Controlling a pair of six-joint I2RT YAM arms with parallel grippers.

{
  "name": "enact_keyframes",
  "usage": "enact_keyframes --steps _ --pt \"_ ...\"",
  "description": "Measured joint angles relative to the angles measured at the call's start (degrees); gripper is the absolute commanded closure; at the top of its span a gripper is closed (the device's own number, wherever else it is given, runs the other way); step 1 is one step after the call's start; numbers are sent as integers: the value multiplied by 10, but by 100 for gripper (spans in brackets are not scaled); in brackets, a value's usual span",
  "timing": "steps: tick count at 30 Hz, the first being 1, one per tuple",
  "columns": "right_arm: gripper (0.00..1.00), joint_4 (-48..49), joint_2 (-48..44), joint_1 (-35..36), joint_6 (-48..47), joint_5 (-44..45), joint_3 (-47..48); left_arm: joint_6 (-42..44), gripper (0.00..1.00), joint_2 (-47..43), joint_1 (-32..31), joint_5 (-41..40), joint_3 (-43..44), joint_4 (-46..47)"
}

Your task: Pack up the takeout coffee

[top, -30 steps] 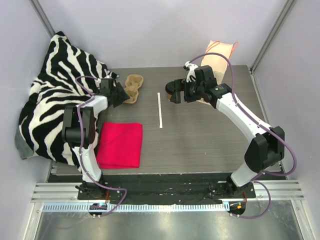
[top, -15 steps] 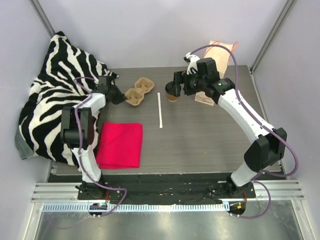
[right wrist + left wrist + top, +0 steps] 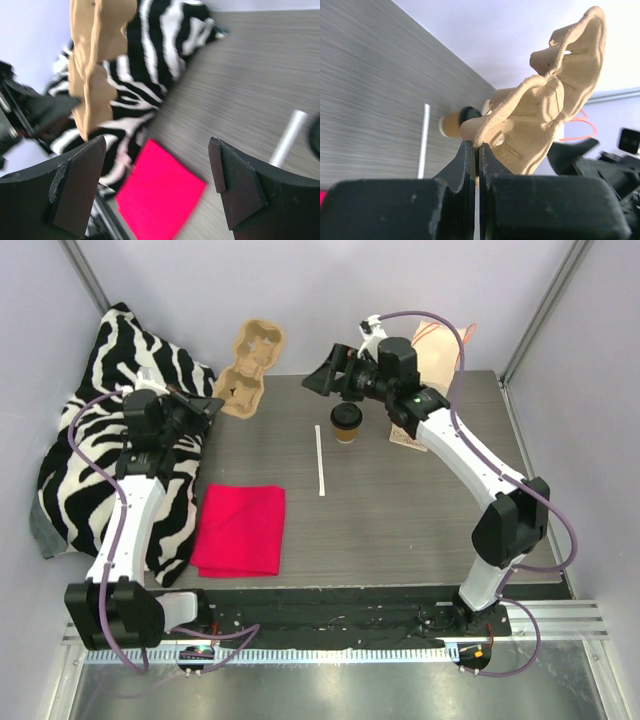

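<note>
My left gripper (image 3: pixel 477 148) is clenched on the edge of the tan moulded-pulp two-cup carrier (image 3: pixel 250 365), holding it in the air, tipped up on edge, toward 11 o'clock of the grey wood-grain table (image 3: pixel 420 520). My right gripper (image 3: pixel 322 380) hangs with its fingers spread and nothing between them, near the small brown paper cup with the round black plastic lid (image 3: pixel 346 422) — at about its 11 o'clock. The cup stands upright on the table, just at 3 o'clock of the thin white straw's (image 3: pixel 320 460) far end.
</note>
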Motion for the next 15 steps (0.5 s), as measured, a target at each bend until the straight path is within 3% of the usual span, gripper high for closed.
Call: enact_keyframes --steps 4,9,15 --pt "7 79 17 37 60 20 5 -37 100 -29 -2 11 -23 16" --pt "21 134 31 92 76 48 28 -77 100 -32 -2 10 -37 28" --pt "28 137 81 136 73 96 92 -90 100 -57 -2 11 -64 44"
